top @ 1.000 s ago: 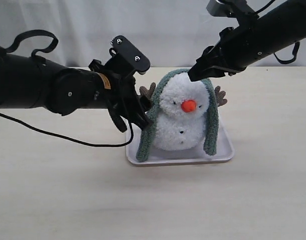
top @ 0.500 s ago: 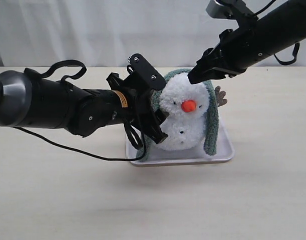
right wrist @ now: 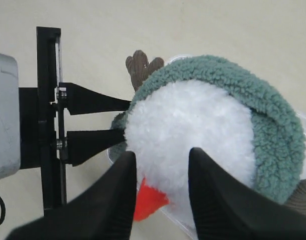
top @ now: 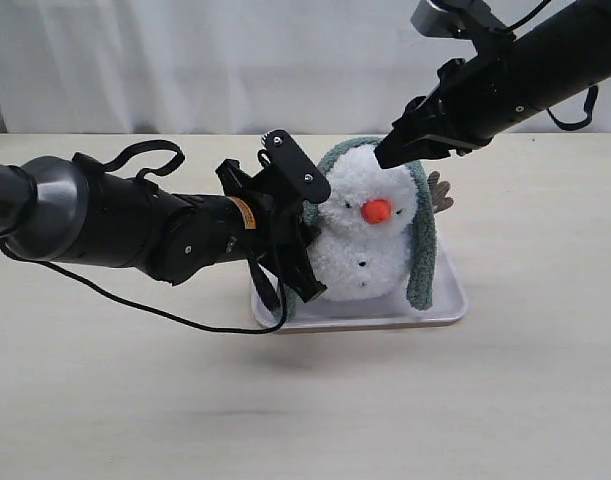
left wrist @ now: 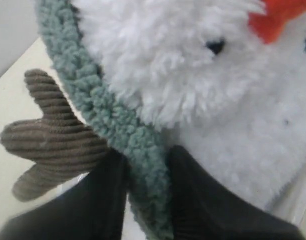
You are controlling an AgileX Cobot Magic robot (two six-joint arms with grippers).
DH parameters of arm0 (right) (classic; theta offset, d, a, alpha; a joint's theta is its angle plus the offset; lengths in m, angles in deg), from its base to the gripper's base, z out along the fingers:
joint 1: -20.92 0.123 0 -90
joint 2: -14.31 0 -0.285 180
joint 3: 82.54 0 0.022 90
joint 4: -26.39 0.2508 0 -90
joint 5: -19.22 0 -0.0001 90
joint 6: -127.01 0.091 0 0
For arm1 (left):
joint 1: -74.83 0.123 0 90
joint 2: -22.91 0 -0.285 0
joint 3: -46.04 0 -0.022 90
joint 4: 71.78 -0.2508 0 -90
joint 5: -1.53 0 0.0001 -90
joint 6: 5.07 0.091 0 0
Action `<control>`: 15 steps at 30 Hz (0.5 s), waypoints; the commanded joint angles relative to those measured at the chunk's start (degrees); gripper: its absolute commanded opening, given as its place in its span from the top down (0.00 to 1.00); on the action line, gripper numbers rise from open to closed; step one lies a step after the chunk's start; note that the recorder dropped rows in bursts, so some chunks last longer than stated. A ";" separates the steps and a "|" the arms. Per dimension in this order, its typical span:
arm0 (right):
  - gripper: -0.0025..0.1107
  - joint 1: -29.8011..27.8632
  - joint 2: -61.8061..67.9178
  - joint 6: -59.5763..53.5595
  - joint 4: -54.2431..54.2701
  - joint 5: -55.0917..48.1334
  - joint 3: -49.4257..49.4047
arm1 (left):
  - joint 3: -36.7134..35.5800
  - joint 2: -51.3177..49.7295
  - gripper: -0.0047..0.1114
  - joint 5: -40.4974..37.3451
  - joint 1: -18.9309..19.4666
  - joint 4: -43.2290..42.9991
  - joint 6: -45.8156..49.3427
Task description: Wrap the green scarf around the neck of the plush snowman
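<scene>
Fuzzy sage-green knit scarf (top: 421, 250) lies draped over the fluffy white plush snowman (top: 363, 255), centre frame, on a white rectangular tray (top: 450, 305). My left claw (left wrist: 147, 157) is pinched narrow on the strand at frame left; I judge that is to draw it across the neck. Right claw (right wrist: 160, 155) stands half-wide and empty above the crown, probably to steady it.

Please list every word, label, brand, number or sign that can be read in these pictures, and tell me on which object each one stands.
Readable text: none in any view.
Yellow label on the left arm: too small and blurred to read.
Right arm, plush snowman, green scarf, white tray: no writing visible on them.
</scene>
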 commanded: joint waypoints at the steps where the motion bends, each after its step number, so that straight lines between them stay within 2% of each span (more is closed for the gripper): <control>1: 0.68 0.08 -0.54 -0.25 -0.44 -0.14 -0.11 | -0.18 1.71 0.90 0.51 0.17 0.24 0.51; 3: 0.68 0.08 -0.54 -0.25 -0.44 -0.14 -0.11 | -0.18 3.14 0.96 1.91 0.17 0.24 0.66; 6: 0.68 0.08 -0.54 -0.25 -0.44 -0.14 -0.11 | 0.05 4.98 0.96 5.58 0.17 0.37 0.66; 8: 0.68 0.08 -0.54 -0.25 -0.44 -0.14 -0.11 | 1.59 5.42 0.96 4.92 0.17 0.81 0.26; 15: 0.68 0.08 -0.54 0.36 -0.44 -0.58 -0.11 | 15.21 2.75 0.96 -17.57 0.17 1.83 0.26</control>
